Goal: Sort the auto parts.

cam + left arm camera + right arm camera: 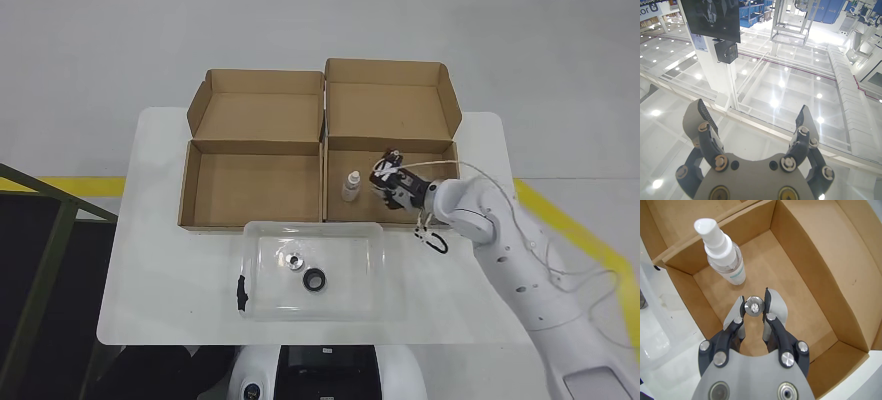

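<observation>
My right gripper (754, 306) is shut on a round silver metal part (754, 308) and hangs over the floor of the right cardboard box (810, 291). In the top view the same gripper (388, 178) sits inside that box (440, 150). A small spray bottle (725, 256) with a white cap stands upright on the box floor just beyond the fingers, also visible from above (351, 186). In the clear plastic bin (262, 300) lie a silver part (292, 260) and a black ring (316, 280). My left gripper (753, 115) is open, empty, and points up at a ceiling.
The left cardboard box (250, 188) stands open beside the right one, both with lids folded back. A small black piece (241, 292) lies at the bin's left side. The white table (150, 250) has bare room on both sides of the bin.
</observation>
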Robot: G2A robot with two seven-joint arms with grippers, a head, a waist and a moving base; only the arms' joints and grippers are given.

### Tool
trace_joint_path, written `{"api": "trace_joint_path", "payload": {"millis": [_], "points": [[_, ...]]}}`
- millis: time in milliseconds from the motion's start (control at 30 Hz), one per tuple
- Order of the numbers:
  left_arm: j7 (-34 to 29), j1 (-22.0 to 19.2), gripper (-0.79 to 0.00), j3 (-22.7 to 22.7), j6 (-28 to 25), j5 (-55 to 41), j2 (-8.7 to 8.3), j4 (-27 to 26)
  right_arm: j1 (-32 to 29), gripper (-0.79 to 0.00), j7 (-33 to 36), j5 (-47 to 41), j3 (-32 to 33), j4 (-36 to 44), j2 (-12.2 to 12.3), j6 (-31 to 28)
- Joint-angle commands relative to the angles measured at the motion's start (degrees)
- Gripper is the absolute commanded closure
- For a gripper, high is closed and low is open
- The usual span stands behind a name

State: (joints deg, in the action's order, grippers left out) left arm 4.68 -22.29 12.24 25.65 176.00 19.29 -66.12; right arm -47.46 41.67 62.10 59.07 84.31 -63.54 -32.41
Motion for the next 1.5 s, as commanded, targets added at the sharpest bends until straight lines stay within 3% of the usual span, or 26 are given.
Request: {"api": "trace_joint_path", "payload": {"millis": [0, 267, 433, 600, 633, 700, 733, 933, 1167, 1467], "points": [[0.00, 0.00, -0.785, 0.00, 0.00, 0.00, 0.00, 0.00, 0.66, 0.000, 0.33, 0.12, -0.86, -0.91, -0.23, 0.17], [0.00, 0.00, -0.785, 0.00, 0.00, 0.00, 0.00, 0.00, 3.33, 0.000, 1.49, 0.05, -4.27, -4.51, -1.29, 0.14], [0.00, 0.00, -0.785, 0.00, 0.00, 0.00, 0.00, 0.00, 4.66, -0.068, 0.66, -1.38, -5.81, -7.27, -1.93, -1.01], [0.00, 0.00, -0.785, 0.00, 0.00, 0.00, 0.00, 0.00, 5.88, -0.363, 0.18, -1.60, -6.93, -9.08, -2.46, -0.96], [0.00, 0.00, -0.785, 0.00, 0.00, 0.00, 0.00, 0.00, 6.08, -0.545, 0.04, -1.70, -7.03, -9.08, -2.55, -0.98], [0.00, 0.00, -0.785, 0.00, 0.00, 0.00, 0.00, 0.00, 6.12, -0.754, -0.20, -1.70, -6.79, -8.71, -2.53, -0.85], [0.00, 0.00, -0.785, 0.00, 0.00, 0.00, 0.00, 0.00, 5.90, -0.785, -0.51, -1.82, -6.31, -7.98, -2.42, -0.85], [0.00, 0.00, -0.785, 0.00, 0.00, 0.00, 0.00, 0.00, 2.34, -0.785, -0.41, -0.67, -1.37, 0.55, -0.84, -1.01], [0.00, 0.00, -0.785, 0.00, 0.00, 0.00, 0.00, 0.00, -7.36, -0.785, 0.00, -2.99, 7.21, 14.82, 1.79, -5.72], [0.00, 0.00, -0.785, 0.00, 0.00, 0.00, 0.00, 0.00, -17.95, -0.785, -0.89, -2.28, 9.40, 27.86, 3.37, -11.00]]}}
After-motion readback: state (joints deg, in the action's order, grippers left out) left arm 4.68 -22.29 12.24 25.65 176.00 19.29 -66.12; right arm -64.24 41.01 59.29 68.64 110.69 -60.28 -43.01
